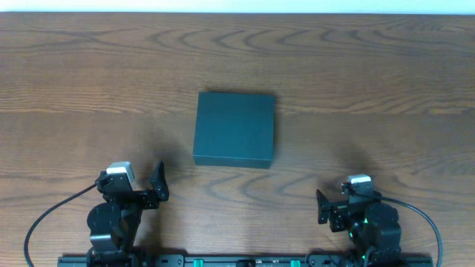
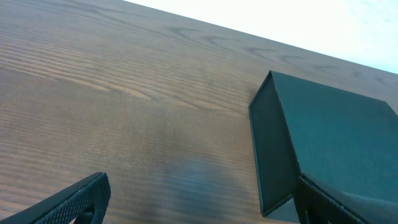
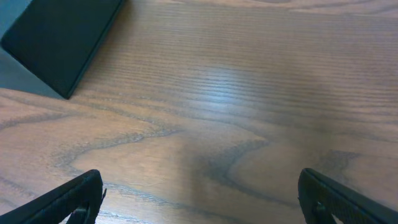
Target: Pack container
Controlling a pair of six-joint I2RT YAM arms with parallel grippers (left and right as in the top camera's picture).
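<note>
Black, ribbed fingers (image 2: 74, 199) of the left gripper (image 2: 205, 208) stand wide apart in the left wrist view, and bare wood and part of the container show between them. The right gripper (image 3: 202, 205) is the same: its two fingers are spread to both lower corners of the right wrist view and hold nothing. Both grippers are raised above the table at its near edge, the left one on the left side and the right one on the right side, well apart from each other. The container (image 1: 234, 127) lies flat near the middle of the table, between the two arms and a little farther from the robot. It is dark teal, matte and squarish, its top face is shut, and it touches neither gripper. The surface is brown wood with strong wavy grain, and it shines softly in the right wrist view. Beyond the far edge of the table there is only a plain white band, and I cannot tell what it is. I count one container, two arms and two grippers with two fingers each.
</note>
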